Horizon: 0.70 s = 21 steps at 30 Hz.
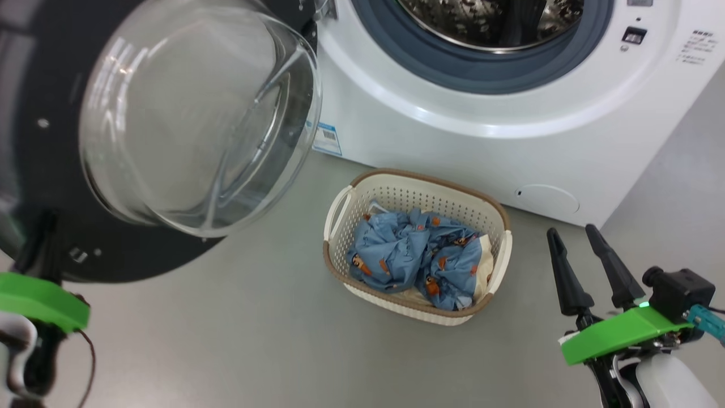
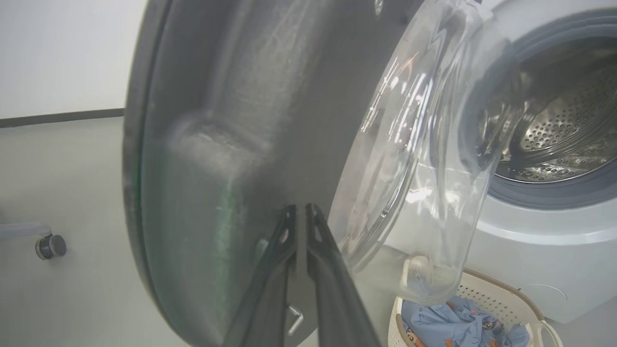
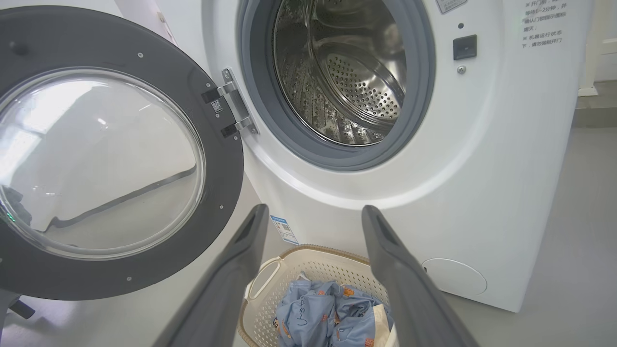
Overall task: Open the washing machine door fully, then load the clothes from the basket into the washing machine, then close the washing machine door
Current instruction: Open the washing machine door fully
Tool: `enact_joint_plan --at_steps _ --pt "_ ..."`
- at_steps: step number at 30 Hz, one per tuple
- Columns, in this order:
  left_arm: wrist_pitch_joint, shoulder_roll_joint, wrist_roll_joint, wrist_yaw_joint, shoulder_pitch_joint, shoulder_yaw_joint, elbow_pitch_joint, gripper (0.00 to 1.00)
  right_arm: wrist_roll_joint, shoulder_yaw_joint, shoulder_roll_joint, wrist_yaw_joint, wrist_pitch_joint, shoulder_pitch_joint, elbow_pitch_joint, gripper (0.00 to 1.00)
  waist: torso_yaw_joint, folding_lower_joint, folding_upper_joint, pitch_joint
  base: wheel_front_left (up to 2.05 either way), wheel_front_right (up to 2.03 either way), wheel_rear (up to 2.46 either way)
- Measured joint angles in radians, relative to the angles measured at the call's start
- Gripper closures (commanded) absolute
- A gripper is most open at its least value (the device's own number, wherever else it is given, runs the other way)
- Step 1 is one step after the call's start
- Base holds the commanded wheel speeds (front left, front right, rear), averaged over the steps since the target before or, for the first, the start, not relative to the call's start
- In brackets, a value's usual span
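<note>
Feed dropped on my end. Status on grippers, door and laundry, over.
Left gripper shut by washing machine door inner face; right gripper open, empty. Door open, drum looks empty. Clothes in basket, nothing over them.

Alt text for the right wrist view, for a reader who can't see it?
The white washing machine stands with its round black door swung open to the left, baring the steel drum. Below, the open right hand frames a cream basket of blue bear-print clothes.
</note>
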Motion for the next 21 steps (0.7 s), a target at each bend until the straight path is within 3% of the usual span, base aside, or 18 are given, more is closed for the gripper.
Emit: enact_joint_plan --at_steps 14,21 --pt "-0.003 0.057 0.021 -0.063 -0.255 -0.040 0.304 1.00 -0.020 0.007 0.020 0.000 0.000 -0.071 0.029 0.00 0.010 0.0000 0.0000 0.083 0.00 0.00 0.00" --pt "-0.024 0.079 0.040 -0.069 -0.362 -0.072 0.438 1.00 -0.022 0.010 0.022 0.000 0.000 -0.087 0.040 0.00 0.001 -0.0001 0.0000 0.099 0.00 0.00 0.00"
